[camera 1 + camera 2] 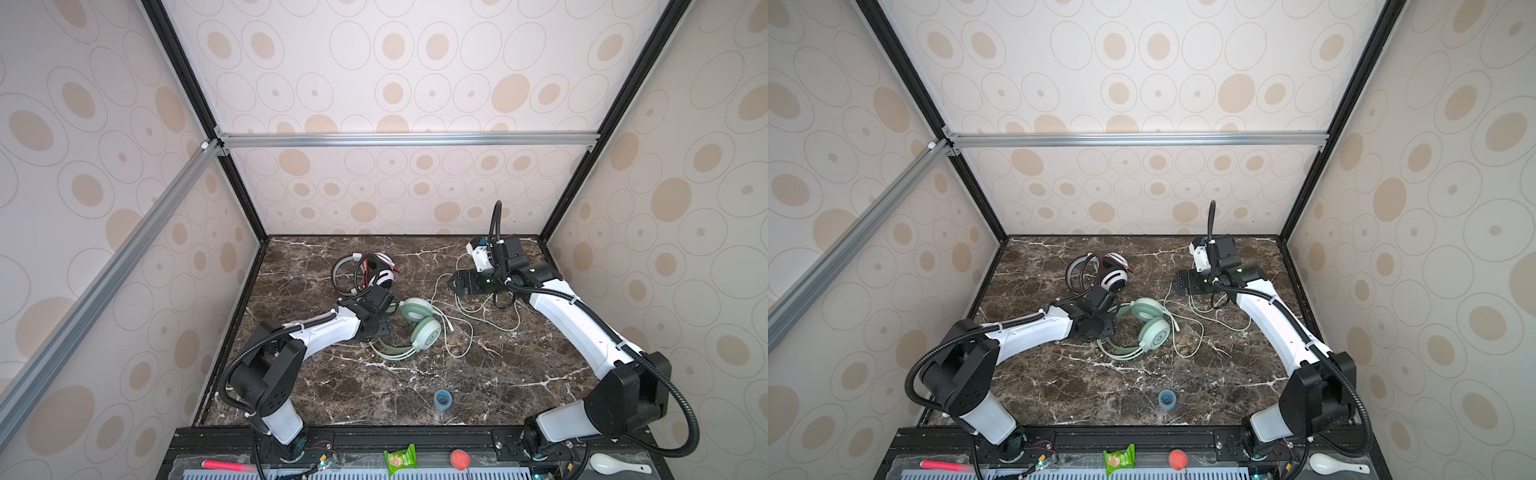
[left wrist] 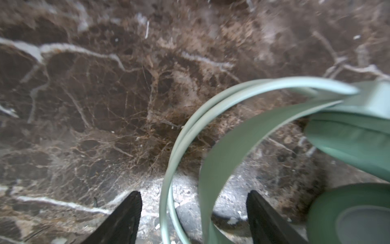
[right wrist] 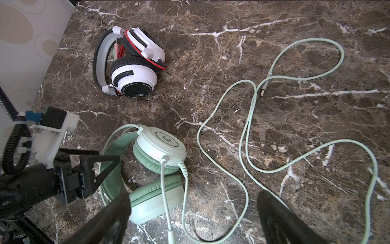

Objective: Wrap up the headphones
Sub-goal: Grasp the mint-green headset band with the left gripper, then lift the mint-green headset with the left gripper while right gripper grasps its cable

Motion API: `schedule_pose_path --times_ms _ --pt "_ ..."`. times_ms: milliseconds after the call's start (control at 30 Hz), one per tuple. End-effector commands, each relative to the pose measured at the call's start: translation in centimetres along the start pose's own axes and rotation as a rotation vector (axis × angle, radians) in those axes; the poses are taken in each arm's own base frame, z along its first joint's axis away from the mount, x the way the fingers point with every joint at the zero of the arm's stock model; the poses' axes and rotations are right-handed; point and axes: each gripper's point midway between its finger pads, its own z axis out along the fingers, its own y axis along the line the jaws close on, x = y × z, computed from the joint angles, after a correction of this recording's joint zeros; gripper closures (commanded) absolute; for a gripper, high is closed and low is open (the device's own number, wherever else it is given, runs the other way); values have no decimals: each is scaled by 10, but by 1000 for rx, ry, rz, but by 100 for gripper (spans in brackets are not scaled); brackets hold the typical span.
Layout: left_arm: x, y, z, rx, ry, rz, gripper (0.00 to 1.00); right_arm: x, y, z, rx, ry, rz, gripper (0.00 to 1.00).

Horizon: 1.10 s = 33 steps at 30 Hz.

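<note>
The mint green headphones (image 1: 419,324) (image 1: 1152,326) lie in the middle of the marble table. Their pale cable (image 3: 249,131) sprawls in loose loops to the right. My left gripper (image 1: 382,330) (image 2: 194,194) is open and points down at them. The mint headband (image 2: 228,147) runs between its fingers, and neither finger touches it. The white-and-black headphones (image 1: 376,272) (image 3: 135,69) sit behind, with the red cable bundled inside the band. My right gripper (image 1: 455,286) (image 3: 193,193) is open and empty above the loose cable loops.
A blue tape roll (image 1: 440,398) lies near the table's front edge. On the front rail are a pink pen (image 1: 226,464), a green packet (image 1: 400,458), a red ball (image 1: 459,459) and a white spoon (image 1: 611,463). Walls enclose three sides.
</note>
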Motion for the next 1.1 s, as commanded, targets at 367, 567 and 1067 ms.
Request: schedule_pose_path --times_ms 367,567,1067 --pt "8 14 26 -104 22 -10 82 9 -5 -10 12 -22 -12 4" --pt "-40 13 -19 -95 -141 23 100 18 1 -14 -30 -23 -26 4" --pt "-174 35 -245 -73 -535 114 100 -10 90 -89 -523 -427 -217 4"
